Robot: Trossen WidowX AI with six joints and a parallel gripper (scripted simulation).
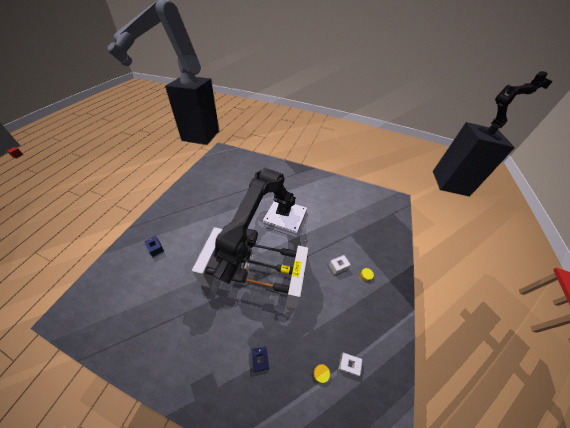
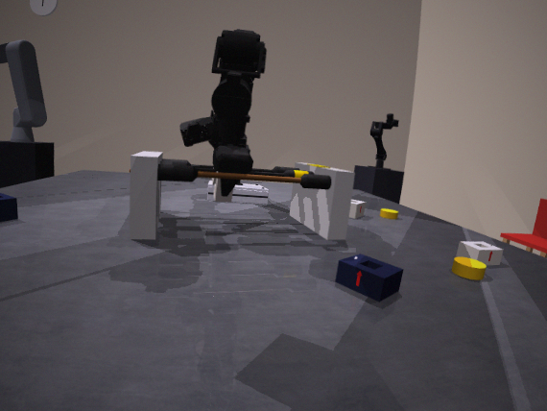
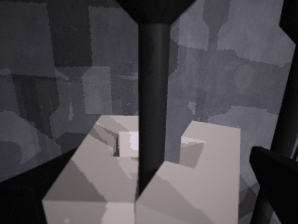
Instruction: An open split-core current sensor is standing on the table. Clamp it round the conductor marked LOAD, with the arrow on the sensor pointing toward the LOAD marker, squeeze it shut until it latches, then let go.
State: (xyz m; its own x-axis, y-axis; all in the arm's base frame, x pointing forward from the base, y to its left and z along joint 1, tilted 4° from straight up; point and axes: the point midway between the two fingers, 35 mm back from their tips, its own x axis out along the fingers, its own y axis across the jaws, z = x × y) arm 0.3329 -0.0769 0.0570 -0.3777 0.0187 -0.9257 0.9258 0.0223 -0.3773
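Note:
The open split-core sensor point(image 3: 150, 170), a pale blocky body with a gap in the middle, is at the conductor rig. My gripper point(image 1: 284, 206) is down at the rig, open; in the wrist view point(image 3: 207, 175) a black conductor crosses in front of the sensor and the fingers are at the lower left and lower right, with the sensor between them. The rig holds three conductors between two white posts point(image 1: 300, 270). The middle one point(image 1: 272, 267) carries a yellow band beside the yellow LOAD label point(image 1: 299, 268). The sensor's arrow is not visible.
An orange conductor point(image 2: 249, 177) is the nearest rod. Two blue blocks point(image 1: 154, 245) point(image 1: 259, 359), two white blocks point(image 1: 339, 264) point(image 1: 350, 364) and two yellow discs point(image 1: 367, 274) point(image 1: 321, 373) lie on the mat. Two other arms on black pedestals point(image 1: 192, 107) point(image 1: 470, 157) stand farther off.

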